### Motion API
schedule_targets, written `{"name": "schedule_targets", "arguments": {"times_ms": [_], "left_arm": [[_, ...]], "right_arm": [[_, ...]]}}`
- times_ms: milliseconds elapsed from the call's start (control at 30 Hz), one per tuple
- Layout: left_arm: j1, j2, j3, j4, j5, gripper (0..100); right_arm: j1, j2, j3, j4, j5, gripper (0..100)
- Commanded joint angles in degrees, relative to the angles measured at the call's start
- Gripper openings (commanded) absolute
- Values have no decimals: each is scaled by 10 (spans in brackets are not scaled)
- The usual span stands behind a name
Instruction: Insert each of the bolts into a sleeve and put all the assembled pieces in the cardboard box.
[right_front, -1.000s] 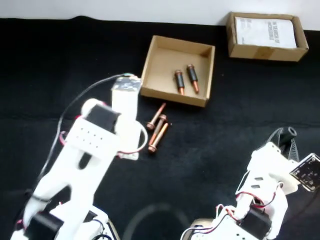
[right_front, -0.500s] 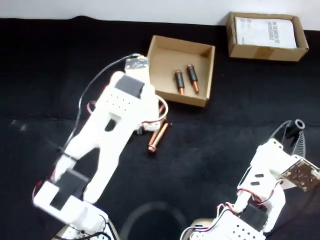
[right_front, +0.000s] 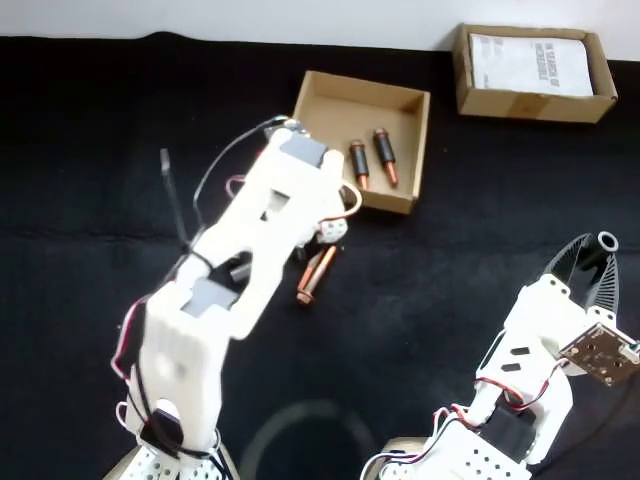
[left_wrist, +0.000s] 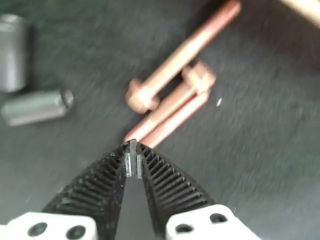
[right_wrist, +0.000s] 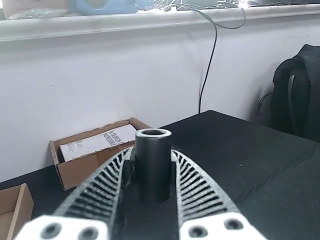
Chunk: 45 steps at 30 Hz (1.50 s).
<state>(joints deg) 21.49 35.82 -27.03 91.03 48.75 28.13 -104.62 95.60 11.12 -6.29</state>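
Right gripper clamps upright dark sleeve; cardboard box behind, near wall.

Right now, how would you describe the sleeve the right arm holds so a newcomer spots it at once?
On the black table, find the white right arm at the high view's lower right. A dark tubular sleeve stands upright, clamped between its jaws. The two loose sleeves rest on the cloth by the copper bolts.

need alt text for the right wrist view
The right arm's jaws grip a dark sleeve, upright with its open end up. Behind it, a shallow cardboard box holding a printed sheet sits on the black table by a white wall.
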Motion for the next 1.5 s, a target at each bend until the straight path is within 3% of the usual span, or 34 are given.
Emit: {"name": "schedule_targets", "arguments": {"times_ms": [0, 367, 933, 1167, 1333, 1467], "left_arm": [[9, 74, -124, 2, 18, 10], [-17, 259, -305, 2, 28, 10], [-190, 278, -393, -18, 26, 10], [-191, 275, -420, -21, 26, 13], [-164, 275, -478, 36, 26, 15], [-135, 276, -510, 88, 29, 115]], "right_arm": [[5, -6, 61, -15, 7, 7], [5, -6, 47, -15, 7, 7], [-1, -6, 46, -15, 7, 7], [-1, -6, 45, -13, 7, 7], [-2, -6, 45, -11, 8, 7], [-34, -6, 45, -11, 52, 7]]}}
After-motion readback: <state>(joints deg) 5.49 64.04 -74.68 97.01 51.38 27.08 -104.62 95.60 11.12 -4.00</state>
